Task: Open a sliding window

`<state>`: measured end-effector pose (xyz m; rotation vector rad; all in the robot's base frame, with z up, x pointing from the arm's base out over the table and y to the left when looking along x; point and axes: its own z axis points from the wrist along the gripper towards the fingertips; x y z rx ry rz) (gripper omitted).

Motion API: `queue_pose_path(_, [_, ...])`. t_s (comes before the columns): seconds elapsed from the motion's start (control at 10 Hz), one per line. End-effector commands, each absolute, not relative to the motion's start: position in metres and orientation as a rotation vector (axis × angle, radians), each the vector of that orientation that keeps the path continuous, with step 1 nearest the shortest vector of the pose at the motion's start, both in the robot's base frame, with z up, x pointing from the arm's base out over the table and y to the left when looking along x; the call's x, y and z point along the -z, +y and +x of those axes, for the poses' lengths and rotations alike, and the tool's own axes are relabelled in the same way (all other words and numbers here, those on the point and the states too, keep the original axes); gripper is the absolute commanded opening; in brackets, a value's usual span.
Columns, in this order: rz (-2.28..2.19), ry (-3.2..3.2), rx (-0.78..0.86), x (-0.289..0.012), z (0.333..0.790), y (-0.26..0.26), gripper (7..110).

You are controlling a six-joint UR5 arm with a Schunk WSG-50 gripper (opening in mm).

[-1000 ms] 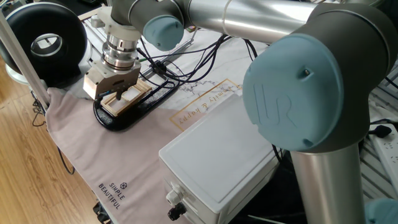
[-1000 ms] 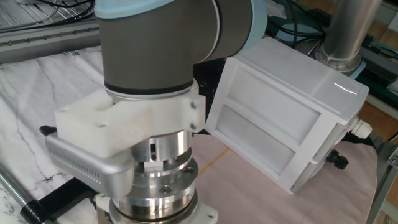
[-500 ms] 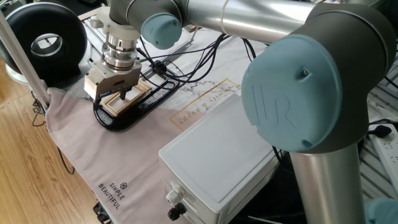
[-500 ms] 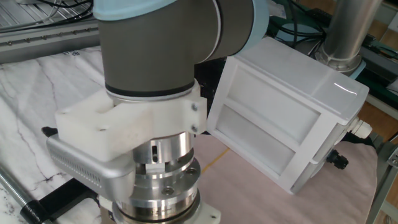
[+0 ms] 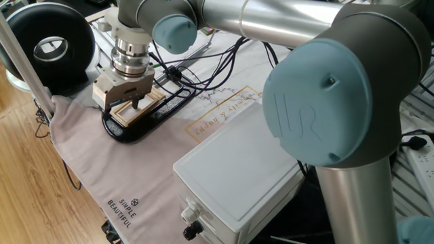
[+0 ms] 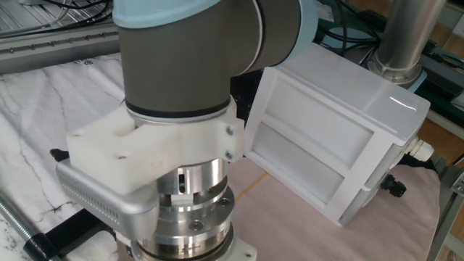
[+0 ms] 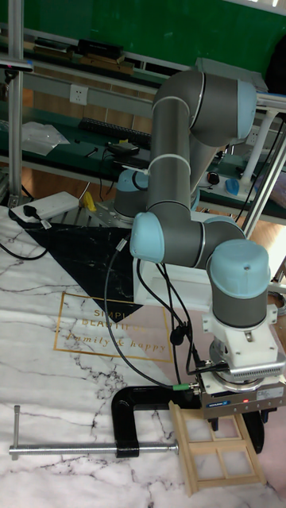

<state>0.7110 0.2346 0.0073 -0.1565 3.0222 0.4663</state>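
The sliding window [image 5: 144, 106] is a small pale wooden frame with panes, lying in the black clamp that holds it at the left of the cloth. In the tall fixed view the sliding window [image 7: 221, 456] lies just below the arm's wrist. My gripper [image 5: 134, 103] points down at a slight tilt onto its near end, and its dark fingertips are spread wide open, reaching into the frame. From the tall fixed view the gripper [image 7: 218, 413] touches the frame's top rail. The wrist fills the other fixed view and hides both window and fingers.
A large white box [image 5: 237, 169] stands right of the window, also seen as the white box [image 6: 326, 138]. The black clamp's long screw lies left of the window. A black round device [image 5: 51, 47] sits at the back left. Cables [image 5: 203, 74] cross the cloth behind.
The gripper has shifted slightly along the window, and its dark fingertip now shows inside the frame. The window and its clamp stay where they were.
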Motion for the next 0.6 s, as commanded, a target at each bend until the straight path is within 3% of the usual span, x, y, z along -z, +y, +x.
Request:
queue_pose_path(0.0, [-0.167, 3.025, -0.406, -0.008, 0.714, 0.224, 88])
queue_pose_path(0.5, [-0.197, 3.033, -0.247, -0.005, 0.716, 0.204, 88])
